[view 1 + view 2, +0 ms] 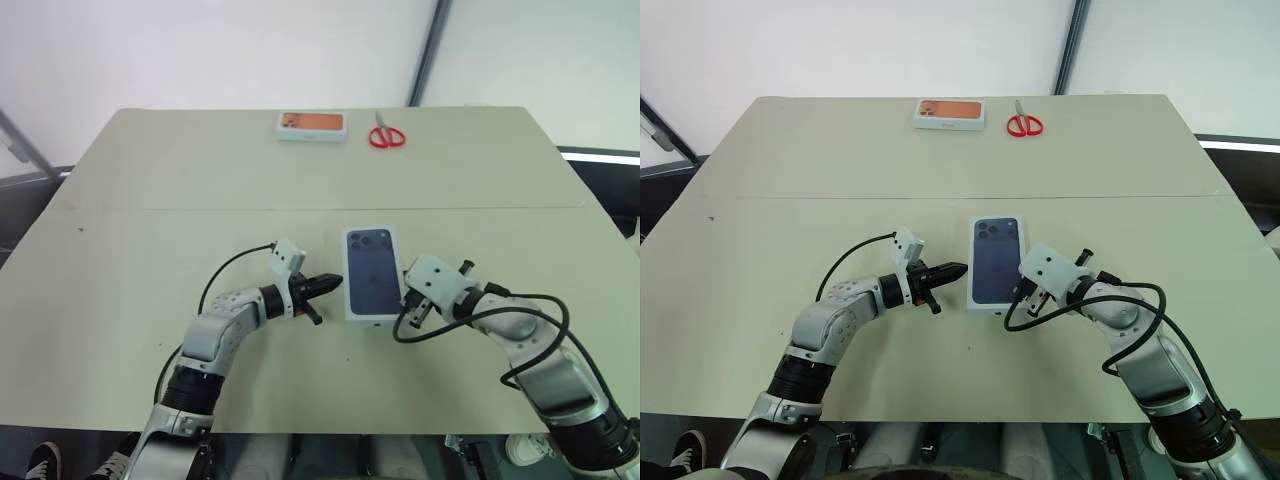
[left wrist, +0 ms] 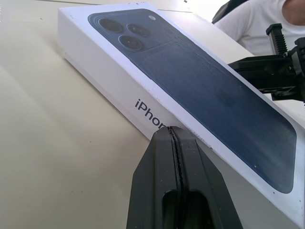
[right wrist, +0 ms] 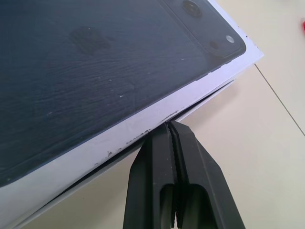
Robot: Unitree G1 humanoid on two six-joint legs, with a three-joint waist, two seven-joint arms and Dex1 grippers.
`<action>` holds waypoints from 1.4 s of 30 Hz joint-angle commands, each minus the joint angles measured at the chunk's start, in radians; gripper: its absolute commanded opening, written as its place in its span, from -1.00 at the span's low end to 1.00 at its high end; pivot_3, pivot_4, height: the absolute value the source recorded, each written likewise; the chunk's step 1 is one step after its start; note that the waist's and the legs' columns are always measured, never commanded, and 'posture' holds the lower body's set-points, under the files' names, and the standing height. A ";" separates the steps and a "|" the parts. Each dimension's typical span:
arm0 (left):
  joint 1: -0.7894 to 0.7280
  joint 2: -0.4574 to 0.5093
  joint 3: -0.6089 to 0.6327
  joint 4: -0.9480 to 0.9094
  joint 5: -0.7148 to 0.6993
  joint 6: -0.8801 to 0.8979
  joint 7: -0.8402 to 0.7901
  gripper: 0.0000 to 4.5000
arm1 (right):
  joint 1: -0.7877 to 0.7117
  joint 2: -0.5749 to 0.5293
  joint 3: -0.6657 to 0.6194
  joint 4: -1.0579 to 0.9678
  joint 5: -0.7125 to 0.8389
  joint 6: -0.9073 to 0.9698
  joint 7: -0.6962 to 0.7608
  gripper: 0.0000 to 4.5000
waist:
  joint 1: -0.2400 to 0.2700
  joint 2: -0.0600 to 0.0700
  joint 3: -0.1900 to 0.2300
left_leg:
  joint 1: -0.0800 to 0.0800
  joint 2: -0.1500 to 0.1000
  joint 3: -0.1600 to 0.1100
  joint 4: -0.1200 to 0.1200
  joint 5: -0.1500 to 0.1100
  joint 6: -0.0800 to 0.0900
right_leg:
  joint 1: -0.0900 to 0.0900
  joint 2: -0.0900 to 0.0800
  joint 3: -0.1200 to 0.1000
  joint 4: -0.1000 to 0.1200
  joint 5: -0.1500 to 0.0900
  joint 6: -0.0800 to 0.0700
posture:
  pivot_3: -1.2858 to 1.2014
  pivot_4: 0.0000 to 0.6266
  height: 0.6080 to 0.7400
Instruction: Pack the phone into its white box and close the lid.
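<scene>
the lid sits on the white box in the middle of the table. the left gripper and right gripper are both clenched empty, tips against the box's two long sides.

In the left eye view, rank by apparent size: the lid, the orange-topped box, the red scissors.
1. The lid, largest.
2. The orange-topped box.
3. The red scissors, smallest.
The box and scissors lie farther from the camera, so true sizes are unsure.
</scene>
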 commanded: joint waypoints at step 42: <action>-0.011 -0.019 -0.046 -0.069 -0.007 -0.017 -0.014 -1.00 | 0.014 0.026 0.030 -0.012 0.003 -0.046 0.082 -0.97 | -0.001 0.000 0.000 | -0.001 0.000 0.000 -0.001 0.000 0.000 | -0.002 0.000 0.000 0.000 0.000 0.000 | 0.03 -0.52 1.00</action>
